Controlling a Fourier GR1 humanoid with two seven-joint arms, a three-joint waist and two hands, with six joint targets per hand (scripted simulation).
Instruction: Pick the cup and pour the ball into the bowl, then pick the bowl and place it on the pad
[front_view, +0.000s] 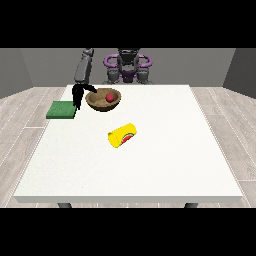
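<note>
- At the view's left, a black hand (78, 95) hangs from a grey arm (84, 66) that reaches down over the far part of the white table (150, 160).
- The hand sits at the left rim of a brown wooden bowl (95, 102). A finger or thumb reaches along the rim's top; I cannot tell whether the fingers curl round it.
- The bowl stands upright near the table's far left corner, with a red ball (109, 97) lying inside it.
- Just left of the hand, a flat green pad (61, 110) lies at the table's left edge. The bowl is beside the pad, not on it.
- Nearer the camera, towards the table's middle, a yellow cup (123, 134) lies on its side, well apart from the bowl. Its open end faces the near left, and a red and green mark shows on its side.
- The robot's body (128, 67), dark with purple rings, stands behind the table's far edge. No other hand shows.
</note>
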